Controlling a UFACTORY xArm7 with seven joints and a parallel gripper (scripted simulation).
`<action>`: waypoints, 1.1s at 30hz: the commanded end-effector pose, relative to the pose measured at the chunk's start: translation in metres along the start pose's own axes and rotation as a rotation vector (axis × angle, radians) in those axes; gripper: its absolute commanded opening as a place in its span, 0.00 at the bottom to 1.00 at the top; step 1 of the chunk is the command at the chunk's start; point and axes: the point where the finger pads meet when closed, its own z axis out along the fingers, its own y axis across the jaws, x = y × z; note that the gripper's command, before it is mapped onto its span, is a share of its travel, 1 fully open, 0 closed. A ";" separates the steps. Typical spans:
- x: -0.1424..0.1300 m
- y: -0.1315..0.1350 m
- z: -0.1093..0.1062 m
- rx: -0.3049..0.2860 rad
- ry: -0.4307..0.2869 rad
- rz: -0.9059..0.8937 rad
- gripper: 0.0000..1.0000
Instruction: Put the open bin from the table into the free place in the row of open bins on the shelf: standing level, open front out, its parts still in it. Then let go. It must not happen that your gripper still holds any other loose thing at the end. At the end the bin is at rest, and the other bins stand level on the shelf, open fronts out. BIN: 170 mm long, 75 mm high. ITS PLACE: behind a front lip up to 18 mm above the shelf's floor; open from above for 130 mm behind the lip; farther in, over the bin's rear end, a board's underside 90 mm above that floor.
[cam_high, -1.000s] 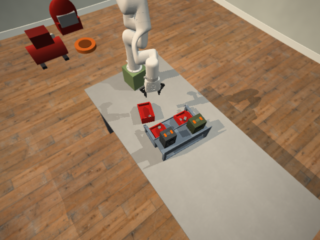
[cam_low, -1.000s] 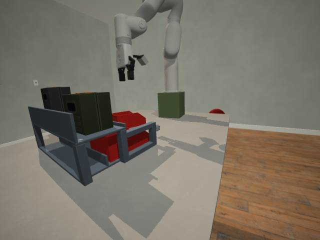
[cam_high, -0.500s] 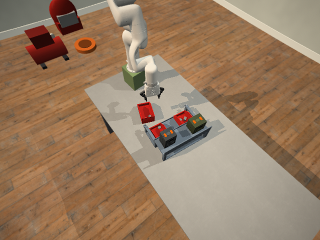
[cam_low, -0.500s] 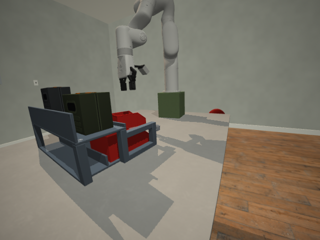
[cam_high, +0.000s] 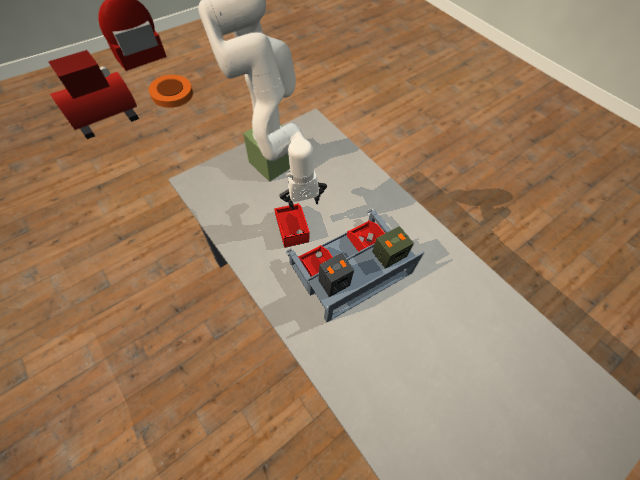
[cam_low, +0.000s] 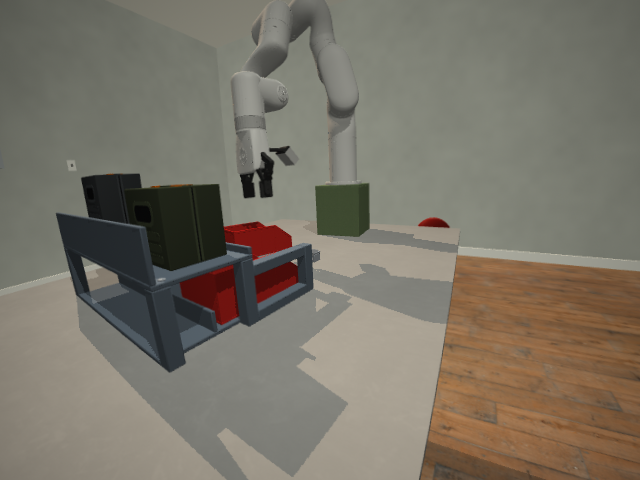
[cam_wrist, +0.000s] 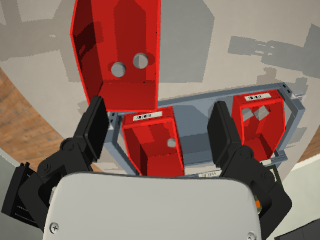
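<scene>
The red open bin stands on the table just in front of the shelf; it also shows in the wrist view with two grey round parts in it. The grey shelf holds two red bins with a free gap between them. My gripper is open and empty. It hangs well above the table, over the bin's end that lies away from the shelf, and points down. In the wrist view its fingers frame the left shelf bin.
A dark grey box and an olive box stand on the shelf's upper board over the bins' rear ends. The arm's green base block stands at the table's far end. Red furniture and an orange ring are on the floor.
</scene>
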 end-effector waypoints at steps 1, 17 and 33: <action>-0.007 -0.001 0.007 0.041 -0.009 0.006 1.00; -0.007 0.000 -0.002 0.041 -0.009 0.006 1.00; -0.007 0.000 -0.008 0.041 -0.009 0.006 1.00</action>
